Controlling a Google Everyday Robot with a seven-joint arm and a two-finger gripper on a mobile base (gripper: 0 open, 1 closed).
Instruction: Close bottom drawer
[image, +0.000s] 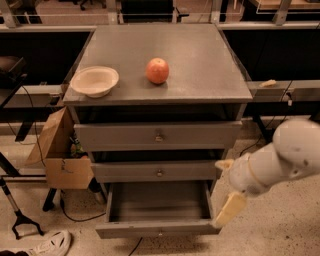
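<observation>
The bottom drawer (157, 229) of the grey metal cabinet is pulled out, its empty tray showing, with a small knob on its slim front. The middle drawer (159, 171) and top drawer (159, 135) sit further in. My gripper (225, 192) hangs from the white arm at the cabinet's right side, level with the bottom drawer's right front corner; one cream finger (229, 209) points down beside that corner.
A red apple (157, 70) and a cream bowl (95, 81) rest on the cabinet top (200, 60). A cardboard box (57, 155) stands left of the cabinet. Cables, a shoe (47, 245) and a stand leg lie on the floor at lower left.
</observation>
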